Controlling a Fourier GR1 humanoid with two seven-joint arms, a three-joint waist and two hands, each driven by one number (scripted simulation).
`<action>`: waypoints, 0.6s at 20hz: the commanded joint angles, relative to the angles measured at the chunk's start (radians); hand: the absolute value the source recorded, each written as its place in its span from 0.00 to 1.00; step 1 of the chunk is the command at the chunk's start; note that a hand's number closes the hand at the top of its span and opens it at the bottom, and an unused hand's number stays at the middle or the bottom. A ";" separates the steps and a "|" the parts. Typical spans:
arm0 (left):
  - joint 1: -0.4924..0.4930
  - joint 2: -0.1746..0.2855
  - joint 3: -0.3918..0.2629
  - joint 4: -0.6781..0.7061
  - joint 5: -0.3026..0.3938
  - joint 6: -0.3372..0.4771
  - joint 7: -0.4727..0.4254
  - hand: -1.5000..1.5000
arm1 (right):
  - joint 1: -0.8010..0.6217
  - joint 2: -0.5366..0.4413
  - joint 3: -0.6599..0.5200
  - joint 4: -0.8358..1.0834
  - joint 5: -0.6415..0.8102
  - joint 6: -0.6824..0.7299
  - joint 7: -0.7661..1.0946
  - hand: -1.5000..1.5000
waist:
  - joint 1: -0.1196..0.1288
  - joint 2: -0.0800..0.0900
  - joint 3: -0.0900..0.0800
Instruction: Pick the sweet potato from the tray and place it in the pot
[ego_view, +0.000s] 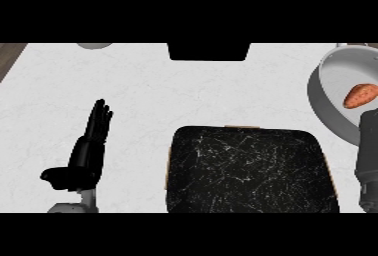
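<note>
The orange sweet potato lies inside the grey pot at the right edge of the counter, with nothing holding it. The black marbled tray sits at the lower middle and carries nothing. My right hand shows as a dark shape at the right edge, just below the sweet potato and over the pot's near rim, partly cut off by the view. My left hand rests open at the left of the tray, fingers straight and pointing away, touching nothing.
A black rectangular object stands at the far middle edge of the white counter. A grey round thing peeks in at the far left. The counter's left border meets a brown strip.
</note>
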 joint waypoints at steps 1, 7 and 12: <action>0.038 -0.019 -0.025 -0.042 -0.030 0.032 0.008 0.50 | 0.074 0.064 0.012 -0.081 -0.037 -0.179 0.019 0.00 | -0.009 -0.005 0.000; 0.010 0.031 0.045 -0.048 0.023 -0.020 0.040 0.50 | 0.245 0.179 0.106 -0.326 -0.127 -0.151 -0.044 0.00 | -0.023 -0.009 -0.002; 0.072 0.041 0.036 -0.126 0.015 -0.030 0.061 0.50 | 0.386 0.200 0.171 -0.501 -0.210 -0.068 -0.037 0.00 | -0.018 -0.008 -0.001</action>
